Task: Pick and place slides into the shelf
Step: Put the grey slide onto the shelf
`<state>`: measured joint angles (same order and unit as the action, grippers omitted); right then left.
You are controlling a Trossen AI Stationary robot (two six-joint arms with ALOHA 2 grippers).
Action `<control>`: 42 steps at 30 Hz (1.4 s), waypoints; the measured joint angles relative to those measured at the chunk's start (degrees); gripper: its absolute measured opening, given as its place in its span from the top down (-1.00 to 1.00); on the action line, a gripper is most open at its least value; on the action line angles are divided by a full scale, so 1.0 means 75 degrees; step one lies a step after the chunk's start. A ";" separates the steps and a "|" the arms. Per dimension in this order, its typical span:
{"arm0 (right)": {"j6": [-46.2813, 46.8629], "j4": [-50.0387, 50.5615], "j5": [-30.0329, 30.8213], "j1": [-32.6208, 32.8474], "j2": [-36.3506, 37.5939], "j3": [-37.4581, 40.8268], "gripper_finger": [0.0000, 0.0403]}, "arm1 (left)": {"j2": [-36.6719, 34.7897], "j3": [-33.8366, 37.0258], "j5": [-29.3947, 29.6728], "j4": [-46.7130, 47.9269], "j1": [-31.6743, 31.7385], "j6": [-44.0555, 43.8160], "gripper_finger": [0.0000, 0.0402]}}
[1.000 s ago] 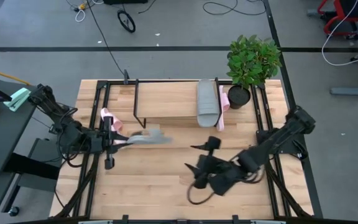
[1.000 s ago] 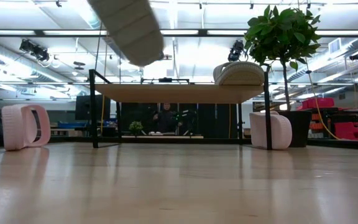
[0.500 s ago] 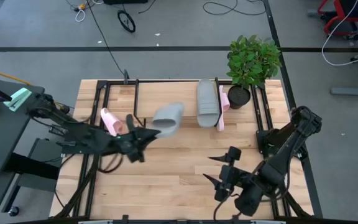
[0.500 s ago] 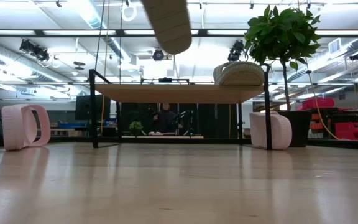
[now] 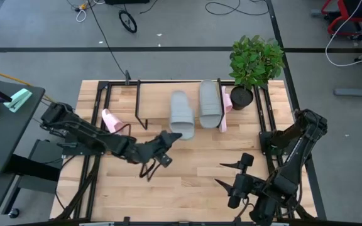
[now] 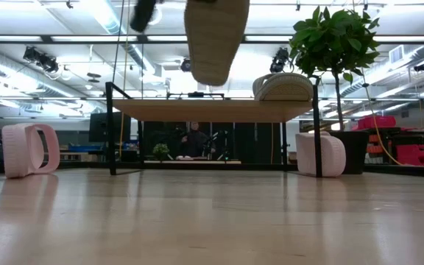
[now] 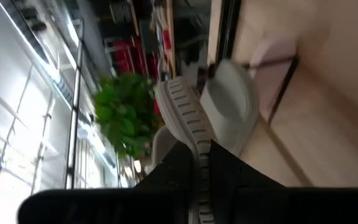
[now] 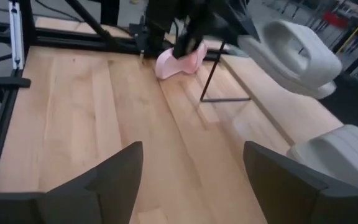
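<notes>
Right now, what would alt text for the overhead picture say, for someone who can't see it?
Seen from above, the left gripper holds a grey slide over the shelf, beside a second grey slide already lying there. The right gripper waits open near the table's front edge; a pink slide stands left of the shelf.

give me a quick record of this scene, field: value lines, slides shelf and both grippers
carried slide: grey, held above the shelf by the left gripper
placed slide: grey, on the shelf top
pink slides: one on the table by the shelf's left end, one by its right end
right gripper: open, over the near table, empty
plant: beside the shelf's right end
</notes>
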<state>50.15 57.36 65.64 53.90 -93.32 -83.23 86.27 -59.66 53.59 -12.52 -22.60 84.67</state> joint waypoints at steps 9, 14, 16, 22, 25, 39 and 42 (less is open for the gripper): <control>0.0683 0.0014 0.0167 -0.0086 0.0000 0.0739 -0.38 | 0.0181 0.0008 -0.0551 -0.0375 0.0620 -0.0094 0.84; 0.0952 0.0014 0.0155 -0.0124 0.0000 0.1178 -0.38 | 0.0178 0.0012 -0.1249 -0.2029 0.0663 0.0491 0.84; 0.1042 0.0026 0.0158 -0.0127 0.0000 0.1317 -0.38 | 0.0178 0.0012 -0.1535 -0.2546 0.0657 0.0802 0.84; 0.1125 0.0033 0.0193 -0.0129 0.0000 0.1604 -0.38 | 0.0177 0.0012 -0.1939 -0.2836 0.0790 0.0878 0.84; 0.1114 0.0034 0.0301 -0.0181 0.0000 0.1610 -0.38 | 0.0255 0.0040 -0.1910 -0.2935 0.1010 0.0774 0.84; 0.1110 0.0436 0.0462 -0.0702 0.0247 0.1610 -0.38 | 0.0251 0.2232 -0.2828 -0.6384 0.2251 0.1798 0.84; 0.1018 0.0441 0.0474 -0.0843 0.0387 0.1610 -0.38 | 0.0251 0.2417 -0.3094 -0.6357 0.2414 0.1658 0.84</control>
<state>57.78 60.67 69.20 47.58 -90.42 -71.16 88.16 -41.53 30.38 -60.19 -4.50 97.10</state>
